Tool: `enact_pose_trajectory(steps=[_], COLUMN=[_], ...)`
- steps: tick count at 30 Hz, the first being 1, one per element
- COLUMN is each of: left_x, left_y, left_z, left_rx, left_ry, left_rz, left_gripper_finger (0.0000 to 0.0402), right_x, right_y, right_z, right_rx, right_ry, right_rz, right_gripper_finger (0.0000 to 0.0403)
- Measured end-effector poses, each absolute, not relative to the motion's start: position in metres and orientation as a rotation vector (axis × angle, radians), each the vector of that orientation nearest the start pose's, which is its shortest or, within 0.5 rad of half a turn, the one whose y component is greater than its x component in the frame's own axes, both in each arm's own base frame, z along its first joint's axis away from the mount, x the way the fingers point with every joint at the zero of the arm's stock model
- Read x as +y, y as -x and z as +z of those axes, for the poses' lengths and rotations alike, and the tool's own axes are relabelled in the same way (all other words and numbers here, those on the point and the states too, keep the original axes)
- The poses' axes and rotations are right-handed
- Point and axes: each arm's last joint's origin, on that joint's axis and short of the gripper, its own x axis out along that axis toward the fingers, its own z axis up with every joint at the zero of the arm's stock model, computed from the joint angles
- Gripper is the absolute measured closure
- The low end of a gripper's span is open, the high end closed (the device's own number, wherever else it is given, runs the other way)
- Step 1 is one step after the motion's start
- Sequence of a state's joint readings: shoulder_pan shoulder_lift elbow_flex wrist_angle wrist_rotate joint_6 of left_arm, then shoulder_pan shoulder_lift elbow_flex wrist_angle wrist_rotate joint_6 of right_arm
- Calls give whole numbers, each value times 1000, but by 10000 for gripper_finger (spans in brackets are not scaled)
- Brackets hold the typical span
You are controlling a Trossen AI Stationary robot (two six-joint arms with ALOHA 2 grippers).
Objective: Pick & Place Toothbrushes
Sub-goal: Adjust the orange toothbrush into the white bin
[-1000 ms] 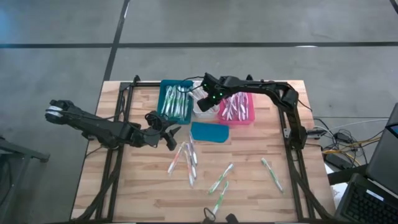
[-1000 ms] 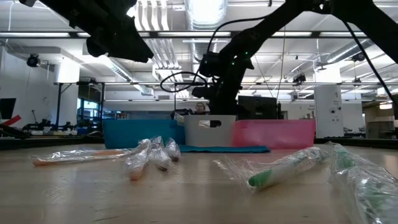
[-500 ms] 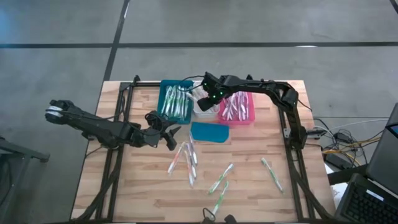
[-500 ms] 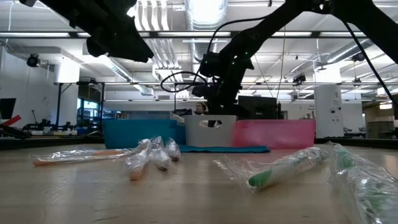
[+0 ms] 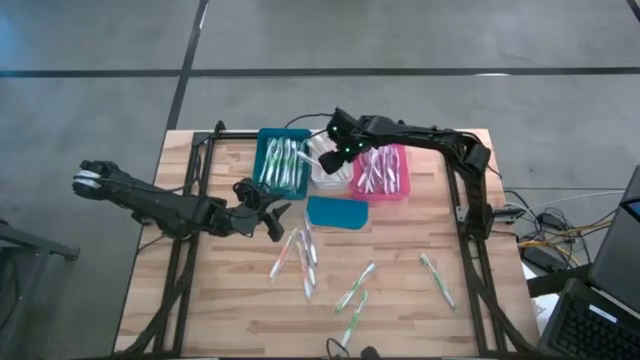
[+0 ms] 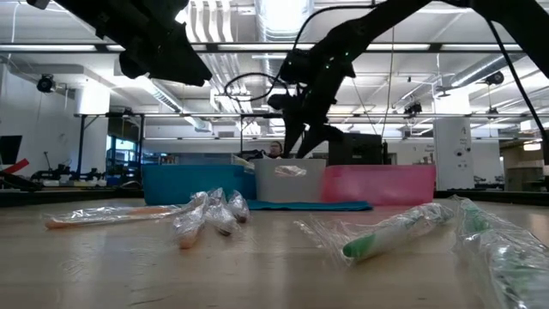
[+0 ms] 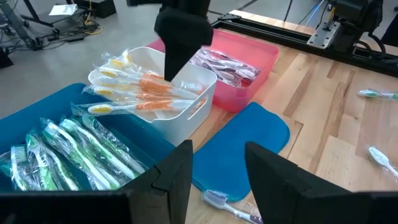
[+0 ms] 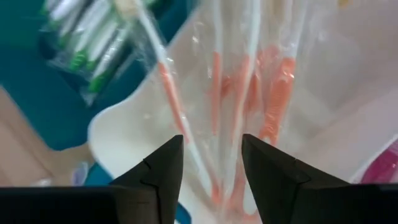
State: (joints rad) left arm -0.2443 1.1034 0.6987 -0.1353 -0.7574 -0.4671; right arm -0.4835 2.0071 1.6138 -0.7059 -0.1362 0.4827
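Loose wrapped toothbrushes lie flat on the wooden table: a cluster (image 5: 300, 252), two green ones (image 5: 354, 287), and one more (image 5: 437, 278). Others fill three bins at the far edge: green ones in the blue bin (image 5: 282, 163), orange ones (image 7: 149, 93) in the white bin (image 5: 330, 178), pink ones in the pink bin (image 5: 381, 172). My right gripper (image 5: 322, 160) hangs open just above the white bin, nothing between its fingers (image 8: 155, 168). My left gripper (image 5: 272, 215) hovers open left of the teal lid (image 5: 336, 212).
The flat teal lid lies on the table in front of the bins. A toothbrush head (image 7: 217, 200) lies by its near edge. Black frame rails run along the table's left and right sides (image 5: 470, 215). Bare wood shows at the near left.
My right gripper has risen out of the white bin and its fingers have opened; the orange toothbrushes stay lying in the bin. The left arm has kept still.
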Motion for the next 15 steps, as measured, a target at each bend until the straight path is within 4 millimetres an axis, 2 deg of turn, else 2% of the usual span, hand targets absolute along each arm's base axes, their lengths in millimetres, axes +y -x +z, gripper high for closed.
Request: enact_pose_trajectory(steps=[8,15], left_x=[-35,-35], left_y=[-224,-224], left_z=[252,252], left_rx=[349,348], left_ry=[186,189], left_rz=[597,597], left_gripper_finger=[250,250], right_x=[-171,-154], right_y=[-388,-408], right_z=[238,242], right_rx=[909,813], right_ry=[-630,-492], right_rz=[-450,-339], right_gripper_finger=[271,326])
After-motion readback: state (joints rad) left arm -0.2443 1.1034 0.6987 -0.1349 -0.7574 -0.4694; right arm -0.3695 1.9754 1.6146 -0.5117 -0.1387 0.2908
